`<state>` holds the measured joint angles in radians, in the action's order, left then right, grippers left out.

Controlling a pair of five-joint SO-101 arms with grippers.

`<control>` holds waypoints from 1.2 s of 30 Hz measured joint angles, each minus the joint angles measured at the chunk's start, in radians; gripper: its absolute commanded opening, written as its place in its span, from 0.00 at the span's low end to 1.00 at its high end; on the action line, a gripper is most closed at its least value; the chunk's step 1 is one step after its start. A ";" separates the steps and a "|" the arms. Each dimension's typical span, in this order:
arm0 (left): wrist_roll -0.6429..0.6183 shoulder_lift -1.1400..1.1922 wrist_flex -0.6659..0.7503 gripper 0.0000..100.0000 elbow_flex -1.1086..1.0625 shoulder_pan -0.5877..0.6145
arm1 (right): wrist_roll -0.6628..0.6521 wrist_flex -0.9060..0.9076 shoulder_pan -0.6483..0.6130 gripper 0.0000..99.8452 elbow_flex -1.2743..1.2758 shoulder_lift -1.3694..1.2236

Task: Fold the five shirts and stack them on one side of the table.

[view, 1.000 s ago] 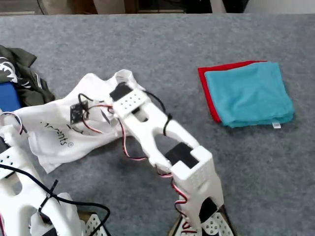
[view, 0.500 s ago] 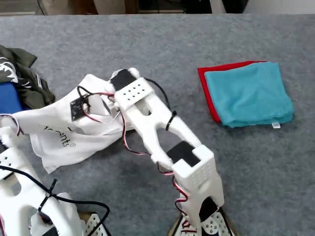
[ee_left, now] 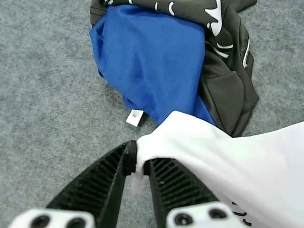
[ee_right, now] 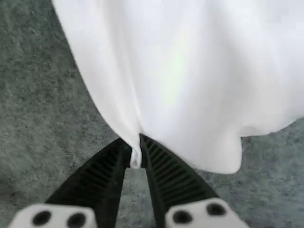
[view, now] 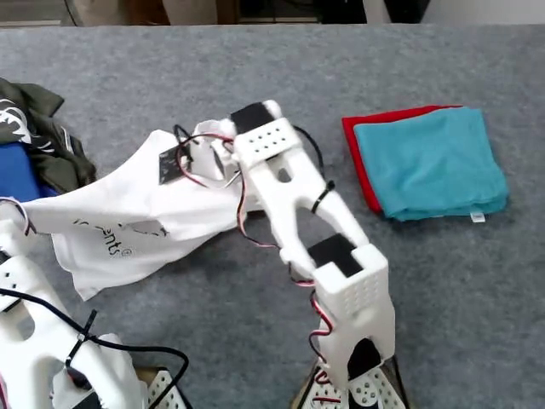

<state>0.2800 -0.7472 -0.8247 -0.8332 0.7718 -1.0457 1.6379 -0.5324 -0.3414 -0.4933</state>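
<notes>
Crumpled left of centre on the grey table: the white shirt, dark lettering on it, pinched at its left corner by the left gripper and at a far fold by the right gripper. Just left, a blue shirt with a small white tag, partly under a black shirt. Far right, a folded teal shirt atop a red shirt.
</notes>
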 measured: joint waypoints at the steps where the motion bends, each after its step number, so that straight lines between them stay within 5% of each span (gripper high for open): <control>1: 0.000 0.000 0.000 0.02 0.000 0.000 | 0.000 0.000 0.011 0.00 0.000 0.000; 13: 0.000 0.000 -0.023 0.02 0.008 0.000 | 0.000 0.035 0.081 0.00 0.000 0.169; 27: 0.000 0.002 -0.324 0.02 0.339 0.000 | 0.155 -0.038 0.081 0.00 0.000 0.516; 36: -0.009 0.002 -0.615 0.02 0.772 0.000 | 0.371 -0.189 0.083 0.00 -0.038 0.899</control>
<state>0.2708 -0.7457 -1.4400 -0.0614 0.7718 -0.6743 1.4492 -0.4496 -0.3798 0.4058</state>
